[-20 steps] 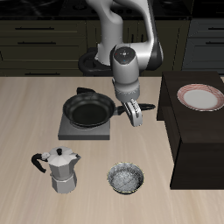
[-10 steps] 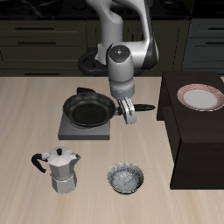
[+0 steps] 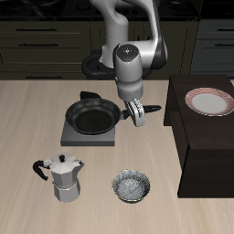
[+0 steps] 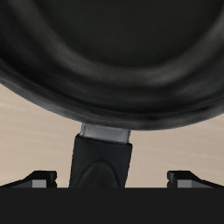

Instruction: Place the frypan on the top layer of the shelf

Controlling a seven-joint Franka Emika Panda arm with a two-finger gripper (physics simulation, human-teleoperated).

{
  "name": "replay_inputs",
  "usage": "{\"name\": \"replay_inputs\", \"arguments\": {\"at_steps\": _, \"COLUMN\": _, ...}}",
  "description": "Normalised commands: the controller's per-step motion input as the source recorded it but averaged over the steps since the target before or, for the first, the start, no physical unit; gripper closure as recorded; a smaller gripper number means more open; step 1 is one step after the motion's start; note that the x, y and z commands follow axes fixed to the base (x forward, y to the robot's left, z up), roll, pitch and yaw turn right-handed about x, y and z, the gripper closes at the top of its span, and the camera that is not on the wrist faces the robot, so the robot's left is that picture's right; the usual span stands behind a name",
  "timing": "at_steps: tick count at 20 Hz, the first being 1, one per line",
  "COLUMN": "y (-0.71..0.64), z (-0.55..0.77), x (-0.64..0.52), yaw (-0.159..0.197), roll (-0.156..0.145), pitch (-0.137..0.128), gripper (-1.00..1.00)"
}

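Observation:
The frypan (image 3: 91, 116), round and black, rests on the grey burner plate (image 3: 77, 138), with its long handle (image 3: 154, 111) pointing toward the shelf (image 3: 203, 146). My gripper (image 3: 137, 114) hangs over the handle close to the pan's rim. In the wrist view the pan (image 4: 105, 61) fills most of the frame. The handle (image 4: 101, 162) runs between my two fingertips (image 4: 38, 180), which stand wide apart on either side without touching it. The gripper (image 4: 114, 179) is open. The shelf is a dark boxy unit with a flat top.
A pink-rimmed plate (image 3: 209, 101) lies on the shelf's top surface. A silver moka pot (image 3: 62, 176) and a small silvery bowl (image 3: 131, 186) stand nearer the table's front edge. Dark cabinets run behind the table.
My gripper has shifted slightly above the handle and turned a little at the wrist. The frypan has turned slightly on the burner plate.

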Motion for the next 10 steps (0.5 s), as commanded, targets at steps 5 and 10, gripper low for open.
{"name": "replay_inputs", "arguments": {"at_steps": 5, "y": 0.03, "z": -0.05, "x": -0.04, "yaw": 0.064, "roll": -0.016, "pitch": -0.021, "gripper": -1.00}}
{"name": "replay_inputs", "arguments": {"at_steps": 10, "y": 0.06, "z": 0.00, "x": 0.01, "yaw": 0.049, "roll": 0.015, "pitch": -0.045, "gripper": -1.00}}
